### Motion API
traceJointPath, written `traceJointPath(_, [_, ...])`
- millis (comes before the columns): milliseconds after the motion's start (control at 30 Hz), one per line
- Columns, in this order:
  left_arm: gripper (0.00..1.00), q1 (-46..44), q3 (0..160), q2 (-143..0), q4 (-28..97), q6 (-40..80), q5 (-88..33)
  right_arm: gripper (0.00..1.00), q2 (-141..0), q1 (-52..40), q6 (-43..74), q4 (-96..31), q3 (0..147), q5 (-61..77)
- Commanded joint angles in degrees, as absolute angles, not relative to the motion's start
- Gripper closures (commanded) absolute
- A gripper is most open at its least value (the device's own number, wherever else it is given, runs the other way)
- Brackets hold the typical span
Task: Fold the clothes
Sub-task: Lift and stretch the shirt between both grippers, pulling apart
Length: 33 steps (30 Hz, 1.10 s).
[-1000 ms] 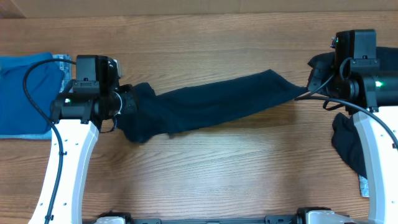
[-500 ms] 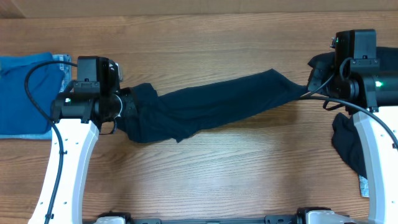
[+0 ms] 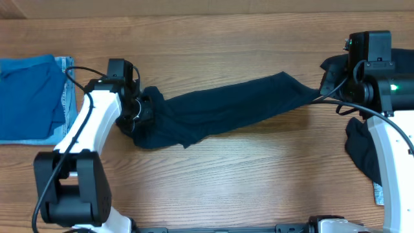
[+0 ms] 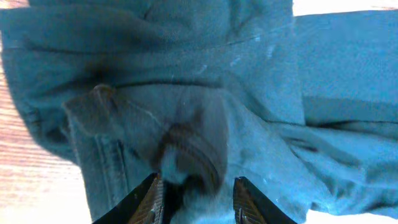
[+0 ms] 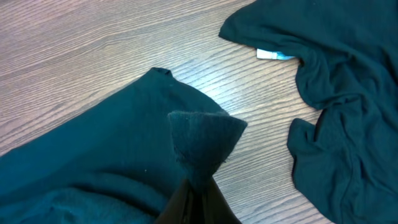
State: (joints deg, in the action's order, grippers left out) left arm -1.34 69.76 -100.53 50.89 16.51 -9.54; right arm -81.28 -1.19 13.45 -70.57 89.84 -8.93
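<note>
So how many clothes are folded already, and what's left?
Done, it seems: a blue garment lies flat and neat at the left edge. In hand: the long dark garment lies stretched across the table, the right gripper pinching one end, the left gripper open at the other. Left: folding it, plus the dark heap on the right.

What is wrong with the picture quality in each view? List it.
Overhead: even light, a pale sheen on the table below the dark garment, whose folds sink into black. Left wrist: heavy teal cast, blown-out white edges, the garment soft up close. Right wrist: crisp wood grain, a pale glare near the middle.
</note>
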Motion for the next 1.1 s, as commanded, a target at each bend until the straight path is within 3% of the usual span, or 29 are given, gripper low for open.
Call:
traceJointPath(0, [0.59, -1.1, 69.4, -102.9, 49.5, 16.9, -10.6, 0.96, -81.2, -0.9, 13.5, -70.4, 90.7, -8.9])
traceJointPath(167, [0.62, -1.1, 69.4, -104.7, 47.6, 17.8, -12.3, 0.96, -81.2, -0.9, 13.5, -70.4, 90.7, -8.9])
traceJointPath(267, [0.96, -1.1, 69.4, -104.7, 46.4, 17.8, -15.2, 0.96, -81.2, -0.9, 13.5, -70.4, 90.7, -8.9])
traceJointPath(467, [0.96, -1.1, 70.6, -102.3, 48.1, 17.7, -17.2, 0.96, -81.2, -0.9, 13.5, -70.4, 90.7, -8.9])
traceJointPath(700, [0.96, 0.3, 77.1, -88.8, 53.9, 14.7, -17.4, 0.96, -81.1, -0.9, 13.5, -70.3, 90.8, -8.5])
traceJointPath(1067, [0.96, 14.2, 87.3, -67.0, 58.6, 14.7, -20.7, 0.96, -77.3, -0.9, 13.5, -71.4, 96.8, -5.9])
